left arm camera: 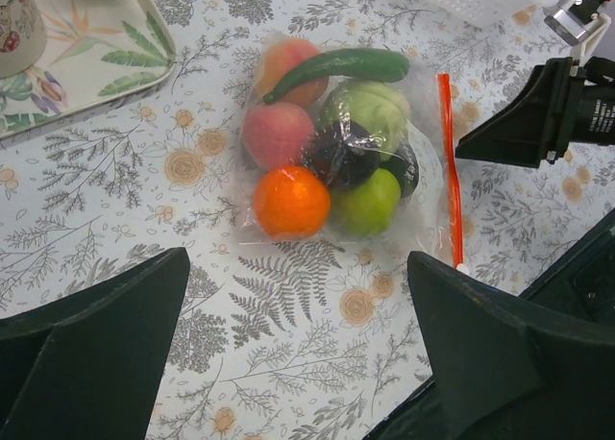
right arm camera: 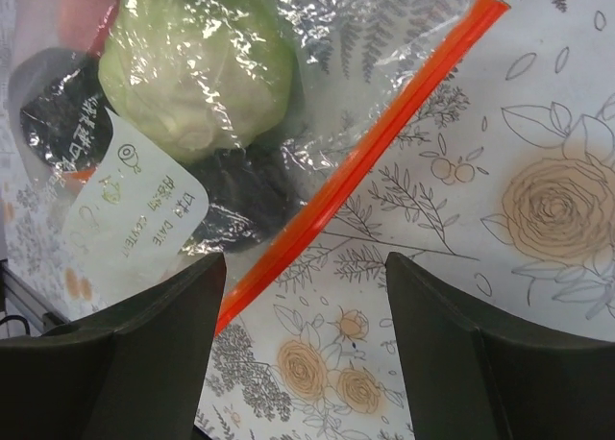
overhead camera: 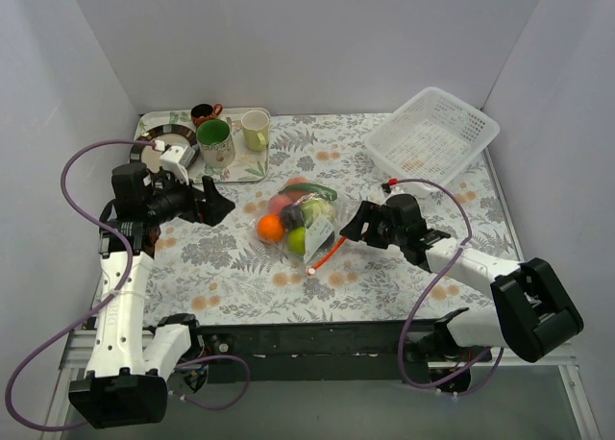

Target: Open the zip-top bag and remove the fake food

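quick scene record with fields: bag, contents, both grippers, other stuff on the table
bag: zip-top bag lying mid-table, orange-red zip strip toward the right arm
contents: fake food all inside the bag
left gripper: open, left of bag, not touching
right gripper: open, at the zip strip side, holding nothing
other: white basket back right; tray with mugs back left

**Bag** point(right arm camera: 384, 36): clear, glossy plastic film, crinkled, with sharp highlights. **Zip strip** point(right arm camera: 384, 142): smooth orange-red plastic. **Label** point(right arm camera: 135, 209): white, matt, paper-like. **Orange** point(left arm camera: 290, 202): finely dimpled, low sheen. **Peach** point(left arm camera: 277, 133): matt skin. **Pod** point(left arm camera: 336, 67): smooth, glossy green. **Tablecloth** point(left arm camera: 288, 363): smooth, matt printed surface. **Basket** point(overhead camera: 432, 133): white perforated plastic. **Mugs** point(overhead camera: 215, 142): glossy glaze. **Left gripper** point(left arm camera: 298, 267) **fingers** point(left arm camera: 96, 344): matt black plastic.
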Action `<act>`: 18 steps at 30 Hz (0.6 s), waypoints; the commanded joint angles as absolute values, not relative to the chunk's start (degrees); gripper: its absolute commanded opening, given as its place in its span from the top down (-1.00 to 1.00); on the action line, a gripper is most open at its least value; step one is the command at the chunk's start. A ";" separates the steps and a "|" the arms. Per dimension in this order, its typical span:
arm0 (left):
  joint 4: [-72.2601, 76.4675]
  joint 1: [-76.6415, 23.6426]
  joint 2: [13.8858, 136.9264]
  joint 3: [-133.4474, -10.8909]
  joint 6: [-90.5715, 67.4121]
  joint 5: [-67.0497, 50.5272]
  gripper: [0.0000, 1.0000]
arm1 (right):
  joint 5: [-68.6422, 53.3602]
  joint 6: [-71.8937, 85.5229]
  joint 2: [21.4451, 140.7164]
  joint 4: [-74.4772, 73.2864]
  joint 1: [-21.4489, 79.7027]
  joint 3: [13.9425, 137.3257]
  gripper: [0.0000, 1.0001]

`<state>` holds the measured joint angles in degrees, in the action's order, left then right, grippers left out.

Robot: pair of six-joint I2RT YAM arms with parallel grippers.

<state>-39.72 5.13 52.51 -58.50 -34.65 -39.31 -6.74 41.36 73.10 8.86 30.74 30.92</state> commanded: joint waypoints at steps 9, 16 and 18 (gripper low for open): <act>-35.87 -4.03 49.66 -52.65 -36.91 -37.45 -0.96 | -14.23 48.25 79.72 27.86 29.36 31.02 0.33; -34.63 -9.05 50.97 -51.41 -34.98 -37.71 -0.96 | -14.06 45.71 74.80 22.34 29.97 37.69 0.95; -35.94 -10.72 51.85 -54.30 -33.84 -37.09 -0.96 | -13.63 44.39 73.48 18.64 30.84 42.26 0.97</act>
